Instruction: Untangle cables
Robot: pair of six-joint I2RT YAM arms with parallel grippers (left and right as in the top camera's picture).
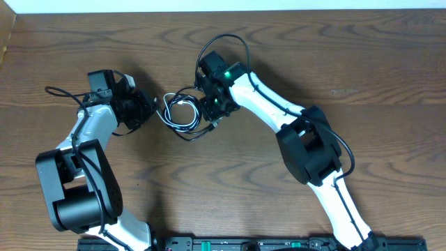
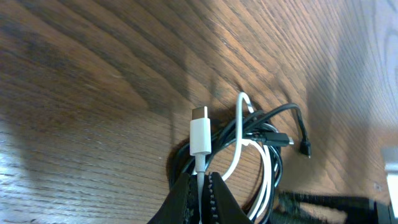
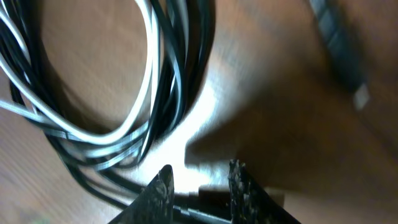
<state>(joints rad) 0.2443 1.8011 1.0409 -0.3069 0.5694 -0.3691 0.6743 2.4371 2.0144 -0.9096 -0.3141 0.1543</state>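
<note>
Your left tool (image 2: 200, 180) is pinching the white cable (image 2: 200, 134) behind its plug, the looped black-and-white cables (image 1: 180, 111) lying on the table (image 1: 313, 42) between your tools; whether the right tool (image 3: 200, 177) is gripping anything, you cannot tell.

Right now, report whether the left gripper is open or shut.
Shut: the left gripper clamps the white cable just below its plug.

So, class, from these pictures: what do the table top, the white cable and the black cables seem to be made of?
Table top: wood or wood-look laminate; brown, flowing grain lines, soft sheen. Which of the two is unclear.
White cable: probably plastic-sheathed, smooth and slightly glossy; its moulded plug has a metal-looking tip.
Black cables: likely a rubbery plastic sheath, smooth, bending in loose loops.
</note>
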